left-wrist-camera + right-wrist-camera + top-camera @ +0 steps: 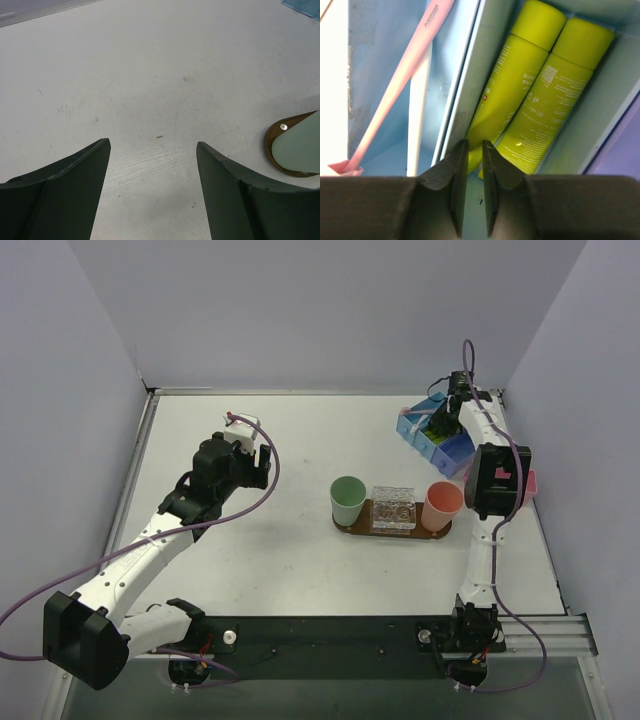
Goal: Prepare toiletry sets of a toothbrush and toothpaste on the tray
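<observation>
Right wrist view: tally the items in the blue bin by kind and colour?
Lime-green toothpaste tubes: 2
Pink toothbrush: 1
White toothbrush: 1
Total: 4

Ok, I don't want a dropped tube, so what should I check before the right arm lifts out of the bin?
1. Right end effector inside toothpaste compartment: ok.
2. Tube tail between its jaws: no.
3. Grip firm: cannot tell.
4. Toothbrushes available in bin: ok.
5. Green cup and orange cup upright on tray: ok.
6. Left end effector open, clear of tray: ok.
</observation>
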Robot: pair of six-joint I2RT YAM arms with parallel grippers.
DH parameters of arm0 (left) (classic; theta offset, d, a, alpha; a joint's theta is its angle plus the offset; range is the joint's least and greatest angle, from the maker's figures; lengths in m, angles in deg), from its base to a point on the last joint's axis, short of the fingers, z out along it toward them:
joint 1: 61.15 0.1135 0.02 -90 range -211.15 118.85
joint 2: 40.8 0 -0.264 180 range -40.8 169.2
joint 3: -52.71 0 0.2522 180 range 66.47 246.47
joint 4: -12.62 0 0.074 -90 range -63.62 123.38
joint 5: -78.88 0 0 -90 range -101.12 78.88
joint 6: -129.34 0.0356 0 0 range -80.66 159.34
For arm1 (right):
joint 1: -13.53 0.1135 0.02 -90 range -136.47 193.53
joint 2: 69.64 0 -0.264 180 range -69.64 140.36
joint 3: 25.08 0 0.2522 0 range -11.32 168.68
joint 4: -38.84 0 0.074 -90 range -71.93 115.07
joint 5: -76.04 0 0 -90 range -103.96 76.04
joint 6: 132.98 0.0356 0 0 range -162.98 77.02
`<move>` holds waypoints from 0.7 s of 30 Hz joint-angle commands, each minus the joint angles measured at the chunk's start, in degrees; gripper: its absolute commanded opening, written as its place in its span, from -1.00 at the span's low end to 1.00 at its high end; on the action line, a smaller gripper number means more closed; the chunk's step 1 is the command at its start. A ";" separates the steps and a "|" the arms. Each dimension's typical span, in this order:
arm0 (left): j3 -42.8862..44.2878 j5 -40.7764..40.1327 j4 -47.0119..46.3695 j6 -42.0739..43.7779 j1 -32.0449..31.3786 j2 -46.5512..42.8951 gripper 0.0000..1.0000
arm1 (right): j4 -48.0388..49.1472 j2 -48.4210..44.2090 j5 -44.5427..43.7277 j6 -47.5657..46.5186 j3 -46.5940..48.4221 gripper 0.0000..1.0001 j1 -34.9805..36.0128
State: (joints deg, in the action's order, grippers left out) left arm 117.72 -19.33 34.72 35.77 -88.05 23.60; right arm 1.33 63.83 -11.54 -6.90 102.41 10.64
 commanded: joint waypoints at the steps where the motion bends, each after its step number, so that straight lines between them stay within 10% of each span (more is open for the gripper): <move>1: 0.52 -0.41 -2.54 0.76 0.26 -1.12 0.61 | -3.85 2.06 -1.19 0.57 0.70 -0.86 0.08; 21: 0.61 -0.06 -2.80 0.59 0.35 -1.73 0.61 | 0.46 -9.99 -1.01 1.45 -2.46 -1.00 -0.27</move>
State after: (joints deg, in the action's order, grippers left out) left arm 117.70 -19.35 34.72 35.79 -88.05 23.54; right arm 1.74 57.84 -10.38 -4.96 100.75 10.53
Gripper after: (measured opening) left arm 0.801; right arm 0.001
